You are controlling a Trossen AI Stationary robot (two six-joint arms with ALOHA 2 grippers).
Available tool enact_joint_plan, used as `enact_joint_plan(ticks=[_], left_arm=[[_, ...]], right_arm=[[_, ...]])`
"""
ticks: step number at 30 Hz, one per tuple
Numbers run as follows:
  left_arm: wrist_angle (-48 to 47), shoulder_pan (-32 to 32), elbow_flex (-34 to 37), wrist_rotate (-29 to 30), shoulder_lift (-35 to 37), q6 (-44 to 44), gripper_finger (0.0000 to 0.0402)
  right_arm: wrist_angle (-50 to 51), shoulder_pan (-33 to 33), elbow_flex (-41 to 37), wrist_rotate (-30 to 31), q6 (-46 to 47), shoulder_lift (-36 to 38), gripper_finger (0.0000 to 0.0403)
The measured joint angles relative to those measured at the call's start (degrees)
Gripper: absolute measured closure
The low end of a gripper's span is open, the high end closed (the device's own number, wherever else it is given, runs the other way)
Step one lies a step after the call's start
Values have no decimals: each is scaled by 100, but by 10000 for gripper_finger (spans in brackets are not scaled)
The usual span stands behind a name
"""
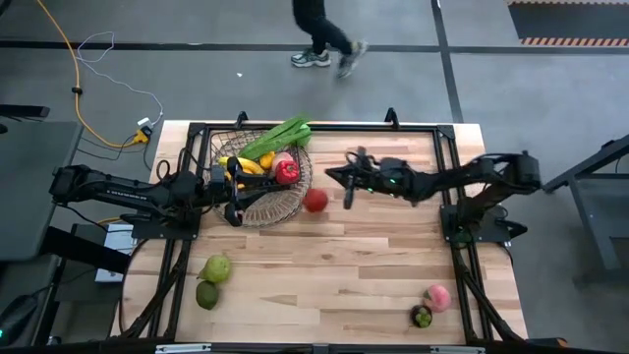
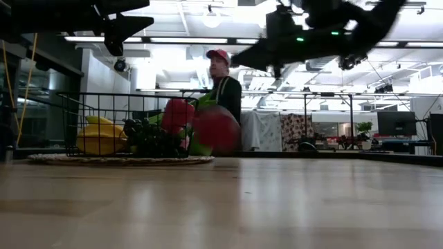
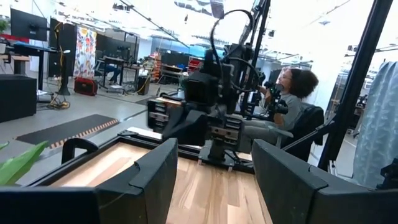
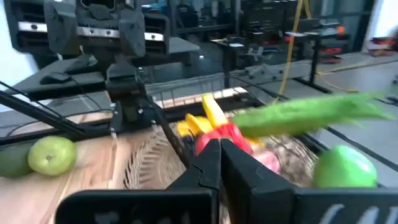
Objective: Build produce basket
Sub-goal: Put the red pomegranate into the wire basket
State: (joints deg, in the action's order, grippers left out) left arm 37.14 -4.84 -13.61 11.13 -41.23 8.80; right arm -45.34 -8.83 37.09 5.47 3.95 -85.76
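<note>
Both grippers hang above the table, holding nothing: left gripper (image 1: 232,191) over the basket's (image 1: 257,208) near-left rim, fingers (image 3: 152,180) apart; right gripper (image 1: 339,176) just right of the basket, fingers together; one basket at far left; one leafy stalk (image 1: 278,138) in it, lying near-left to far-right; one red fruit (image 1: 315,201) beside its rim; two green fruits (image 1: 211,280) near left; two pieces (image 1: 431,304) near right.

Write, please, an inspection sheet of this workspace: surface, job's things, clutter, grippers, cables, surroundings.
Surface: wooden table, mostly bare.
Job's things: basket holds a banana, a red pepper and green stalks; red fruit beside it; green fruits and a pink fruit lie apart.
Clutter: nothing seen.
Grippers: left gripper over the basket, fingers apart, empty; right gripper shut, empty.
Cables: yellow cable on the floor.
Surroundings: person walking.
</note>
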Motion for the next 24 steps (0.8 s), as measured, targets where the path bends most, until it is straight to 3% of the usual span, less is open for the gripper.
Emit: enact_joint_plan(ticks=[6,12,19,24], left_arm=[[1,0,0,-1,0,-2,206],[-4,0,0,-1,0,-2,206],[-93,0,0,-2,0,-2,206],[-134,1,0,-3,-1,-2,206]], right_arm=[[733,-331,1332,-762,-59,-802,402],[1761,-407,2063,-881,-218,-1025,402],[2244,-379,1907,-894,-357,-737,403],[2204,-337,1070,-551,-316,-183,403]])
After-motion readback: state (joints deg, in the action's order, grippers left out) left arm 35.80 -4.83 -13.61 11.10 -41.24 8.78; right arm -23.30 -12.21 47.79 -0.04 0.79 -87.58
